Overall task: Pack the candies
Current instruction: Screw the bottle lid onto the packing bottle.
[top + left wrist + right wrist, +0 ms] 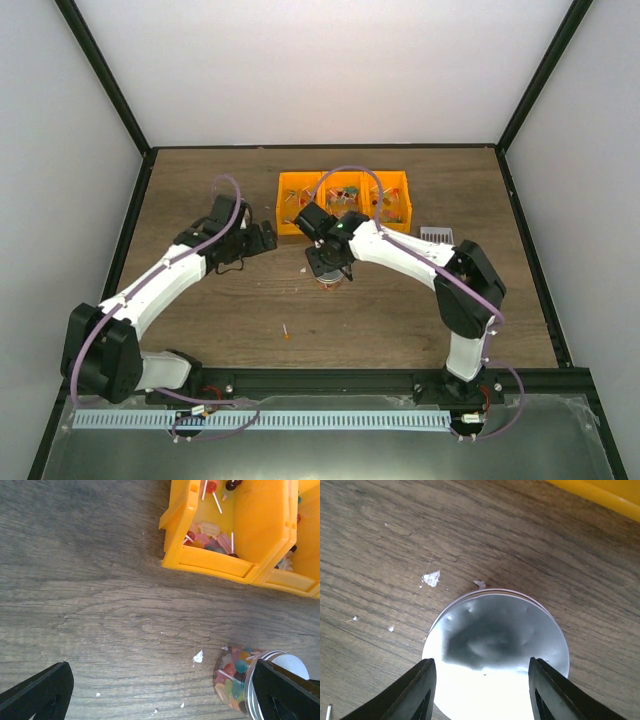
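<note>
Wood table (200,320): candies (232,672) directly beneath right gripper (482,680).

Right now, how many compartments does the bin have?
3, side by side in the bin: left compartment, middle compartment, right compartment. Each holds candies; the right arm hides part of the front edge.

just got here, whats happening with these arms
The right gripper hangs over a small clear jar of candies. Its jaws are apart above the silver lid that caps the jar, and it holds nothing. The jar stands on the table just in front of the orange bin, where more candies lie. The left gripper hovers beside it, wide open and empty.
</note>
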`<state>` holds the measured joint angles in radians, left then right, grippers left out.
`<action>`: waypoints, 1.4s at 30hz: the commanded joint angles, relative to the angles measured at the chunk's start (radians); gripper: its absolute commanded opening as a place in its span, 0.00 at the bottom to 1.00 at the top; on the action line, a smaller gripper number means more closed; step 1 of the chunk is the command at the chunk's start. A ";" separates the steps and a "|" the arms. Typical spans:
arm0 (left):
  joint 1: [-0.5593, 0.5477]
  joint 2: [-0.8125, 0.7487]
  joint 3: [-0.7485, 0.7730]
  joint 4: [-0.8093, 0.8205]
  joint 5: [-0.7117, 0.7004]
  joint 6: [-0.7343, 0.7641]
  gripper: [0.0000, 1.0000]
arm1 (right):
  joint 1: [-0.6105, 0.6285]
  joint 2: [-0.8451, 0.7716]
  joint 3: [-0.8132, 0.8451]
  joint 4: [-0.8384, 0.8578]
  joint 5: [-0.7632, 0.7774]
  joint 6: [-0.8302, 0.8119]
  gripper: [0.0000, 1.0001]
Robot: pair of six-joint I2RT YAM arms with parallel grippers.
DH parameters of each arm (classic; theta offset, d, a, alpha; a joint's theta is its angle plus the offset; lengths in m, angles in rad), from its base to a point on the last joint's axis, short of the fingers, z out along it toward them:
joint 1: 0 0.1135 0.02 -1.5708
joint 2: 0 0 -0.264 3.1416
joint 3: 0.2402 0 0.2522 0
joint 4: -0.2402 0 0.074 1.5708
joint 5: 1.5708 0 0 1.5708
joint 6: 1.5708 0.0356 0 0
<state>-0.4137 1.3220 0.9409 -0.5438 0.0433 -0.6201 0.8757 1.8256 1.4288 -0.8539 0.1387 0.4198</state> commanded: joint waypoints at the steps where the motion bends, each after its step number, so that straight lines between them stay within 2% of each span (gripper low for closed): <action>1: 0.003 -0.020 -0.054 0.123 0.035 0.063 1.00 | -0.012 -0.082 0.028 0.045 -0.002 0.013 0.53; 4: -0.012 -0.055 -0.109 0.227 0.045 0.085 1.00 | -0.043 -0.169 -0.037 0.165 -0.019 0.014 0.53; 8: -0.129 -0.120 -0.169 0.353 -0.128 0.202 0.97 | -0.104 -0.302 -0.133 0.287 -0.043 0.023 0.53; 10: -0.171 -0.162 -0.216 0.444 -0.167 0.223 0.98 | -0.140 -0.356 -0.177 0.331 -0.059 0.016 0.53; 14: -0.200 -0.201 -0.300 0.566 -0.182 0.214 1.00 | -0.212 -0.401 -0.216 0.343 -0.101 0.004 0.53; 18: -0.260 -0.239 -0.345 0.629 -0.354 0.241 1.00 | -0.260 -0.407 -0.227 0.345 -0.140 -0.012 0.53; 21: -0.265 -0.268 -0.369 0.672 -0.382 0.233 1.00 | -0.272 -0.389 -0.223 0.354 -0.158 -0.034 0.53; 28: -0.267 -0.222 -0.335 0.526 -0.338 0.057 1.00 | -0.305 -0.321 -0.185 0.365 -0.213 -0.072 0.53; 31: -0.274 -0.232 -0.380 0.543 -0.303 0.041 1.00 | -0.309 -0.311 -0.196 0.383 -0.219 -0.078 0.53; 36: -0.276 -0.314 -0.588 0.854 -0.138 0.203 1.00 | -0.320 -0.304 -0.234 0.403 -0.240 -0.078 0.53; 38: -0.277 -0.312 -0.654 0.988 -0.044 0.261 0.94 | -0.329 -0.306 -0.250 0.410 -0.246 -0.081 0.53; 40: -0.281 -0.303 -0.714 1.089 0.004 0.283 0.99 | -0.342 -0.307 -0.267 0.414 -0.258 -0.088 0.53; 42: -0.289 -0.282 -0.760 1.174 0.000 0.321 1.00 | -0.351 -0.306 -0.273 0.414 -0.267 -0.095 0.53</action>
<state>-0.6899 1.0218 0.2466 0.3485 -0.0601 -0.4030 0.5488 1.5249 1.1717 -0.4545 -0.1055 0.3500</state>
